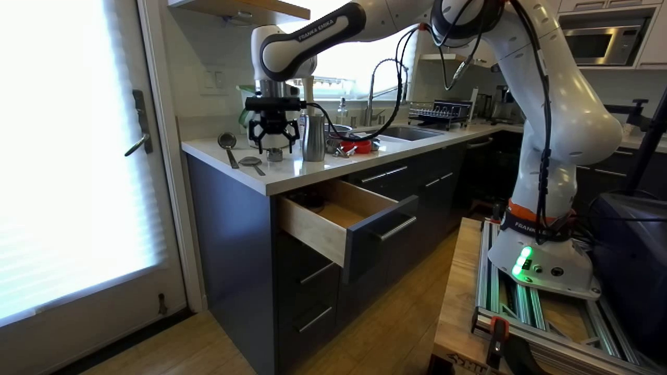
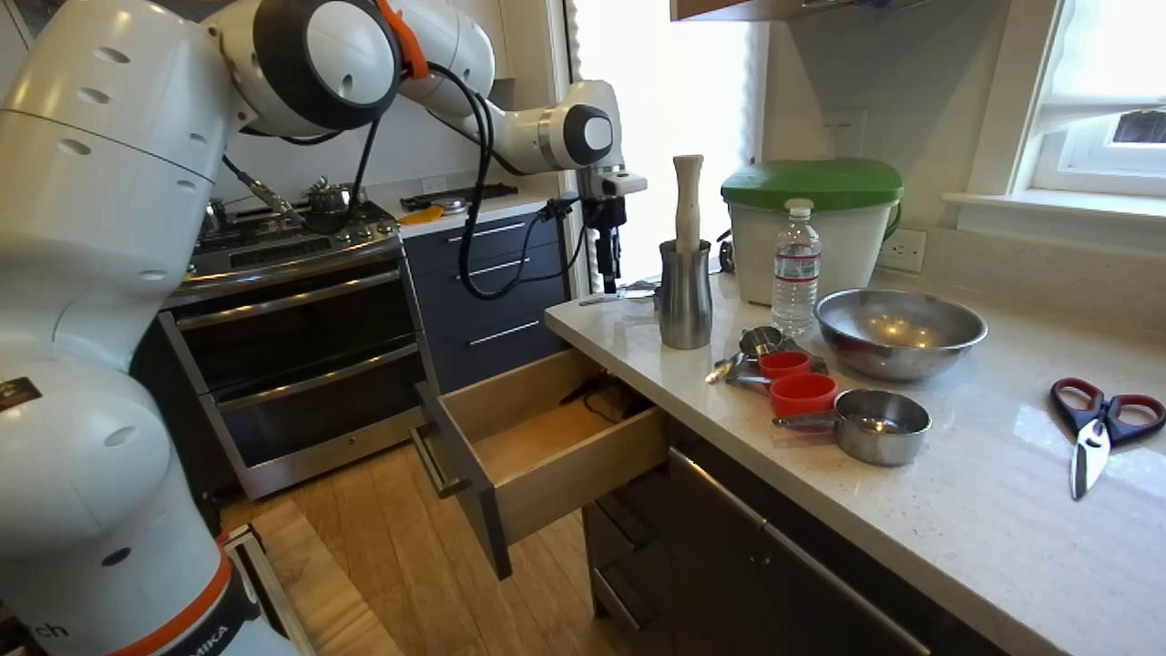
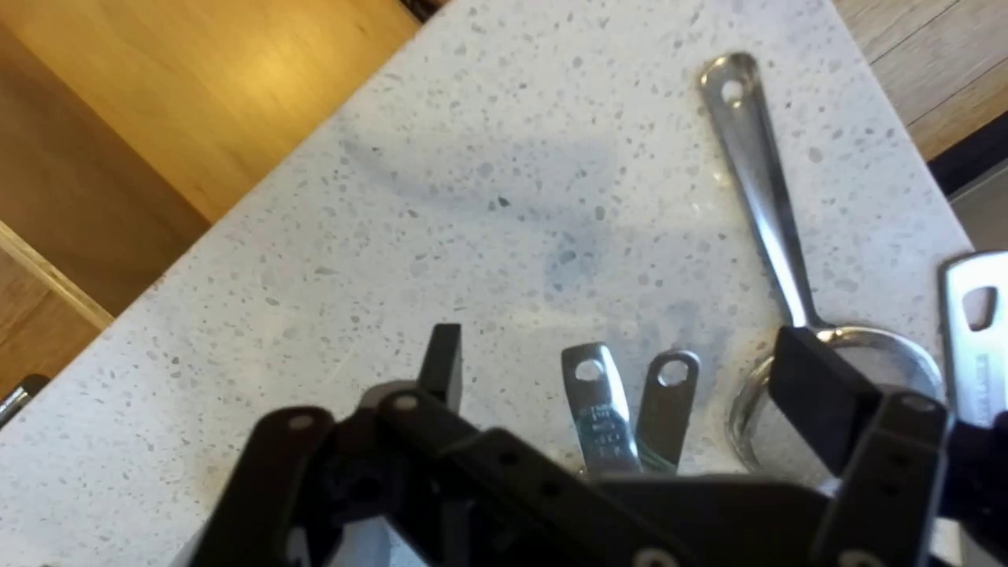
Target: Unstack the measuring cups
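Note:
A small set of low silvery measuring cups sits on the counter near its corner, in an exterior view. In the wrist view two of their handles show, fanned slightly apart; the cup bodies are hidden behind the gripper. My gripper is open and empty, pointing down just above the cups, with a finger on either side of them in that view. In the wrist view the handles lie between the open fingers. In an exterior view the gripper is seen edge-on; the cups are mostly hidden behind the steel cylinder there.
A small strainer lies beside the cups, close to one finger. A ladle lies further toward the door. The steel cylinder stands nearby. Red cups, a steel cup and a bowl stand along the counter. A drawer is open below.

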`<state>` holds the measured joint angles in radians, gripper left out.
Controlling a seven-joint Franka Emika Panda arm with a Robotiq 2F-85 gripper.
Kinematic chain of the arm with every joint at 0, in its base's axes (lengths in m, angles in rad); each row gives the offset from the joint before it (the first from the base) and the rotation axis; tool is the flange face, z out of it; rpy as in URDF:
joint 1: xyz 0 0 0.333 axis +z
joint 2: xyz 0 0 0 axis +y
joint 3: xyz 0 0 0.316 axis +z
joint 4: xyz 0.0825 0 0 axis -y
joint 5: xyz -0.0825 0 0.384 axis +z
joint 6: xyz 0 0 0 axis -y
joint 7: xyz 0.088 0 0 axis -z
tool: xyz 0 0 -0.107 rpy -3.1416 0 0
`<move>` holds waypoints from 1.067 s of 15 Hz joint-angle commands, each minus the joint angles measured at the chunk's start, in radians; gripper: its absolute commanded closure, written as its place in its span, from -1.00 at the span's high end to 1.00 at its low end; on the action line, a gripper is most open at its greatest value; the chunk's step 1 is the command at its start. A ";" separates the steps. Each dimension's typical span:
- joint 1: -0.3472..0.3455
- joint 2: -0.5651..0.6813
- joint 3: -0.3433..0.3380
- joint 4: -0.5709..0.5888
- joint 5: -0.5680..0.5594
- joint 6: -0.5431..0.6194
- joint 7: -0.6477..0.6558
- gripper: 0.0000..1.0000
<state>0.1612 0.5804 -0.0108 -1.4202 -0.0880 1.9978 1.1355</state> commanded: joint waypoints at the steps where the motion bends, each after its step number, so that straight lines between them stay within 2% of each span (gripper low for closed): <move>1: -0.002 0.055 -0.015 0.057 0.009 0.027 -0.031 1.00; 7: -0.004 0.101 -0.031 0.105 0.012 0.031 -0.040 1.00; 10: -0.004 0.118 -0.034 0.124 0.013 0.027 -0.043 0.77; 11: -0.004 0.122 -0.034 0.129 0.014 0.026 -0.045 0.75; 12: -0.004 0.127 -0.035 0.135 0.014 0.024 -0.046 0.58; 13: -0.004 0.131 -0.035 0.141 0.014 0.022 -0.047 0.64; 15: -0.004 0.136 -0.036 0.149 0.015 0.020 -0.050 0.50; 16: -0.004 0.137 -0.036 0.150 0.015 0.020 -0.053 0.51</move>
<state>0.1578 0.6926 -0.0410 -1.3037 -0.0879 2.0227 1.1053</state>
